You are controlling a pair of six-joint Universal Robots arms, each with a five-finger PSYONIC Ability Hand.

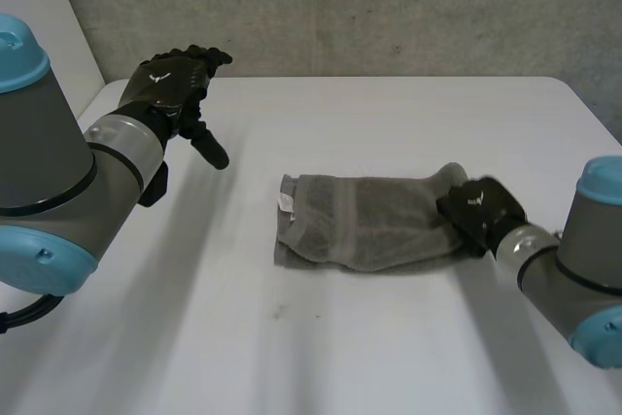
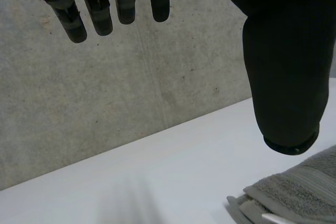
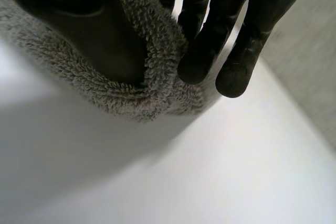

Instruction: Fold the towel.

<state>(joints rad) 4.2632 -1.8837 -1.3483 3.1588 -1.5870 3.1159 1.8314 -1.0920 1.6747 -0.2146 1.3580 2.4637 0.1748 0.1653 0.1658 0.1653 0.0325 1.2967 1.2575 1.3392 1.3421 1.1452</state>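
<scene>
Your right hand [image 1: 478,209] sits low over the table [image 1: 389,123], at the right end of the towel [image 1: 364,223]. In its wrist view the right thumb [image 3: 89,19] presses into the fluffy grey edge from one side. The right fingers [image 3: 210,40] curl down against it from the other side, so the cloth is pinched between them. The towel's edge bulges round the thumb and is held clear of the white table beneath it. In the head view that end of the towel rises a little where the hand grips it.

Your left hand [image 1: 175,85] hovers above the table's far left corner, well apart from the towel. The left fingers [image 2: 100,9] hang straight and slightly spread, and the left thumb [image 2: 286,61] stands away from them. Nothing lies between them, so this hand is wide and holds nothing. In its wrist view the towel's end lies on the table below the thumb tip, apart from it.

You will find the towel about the middle of the table. It is a long, folded grey bundle running left to right across the head view, with layers stacked at its left end. A small white label [image 1: 287,203] shows at that left end. A grey concrete wall [image 1: 389,7] stands behind the table's far edge.
</scene>
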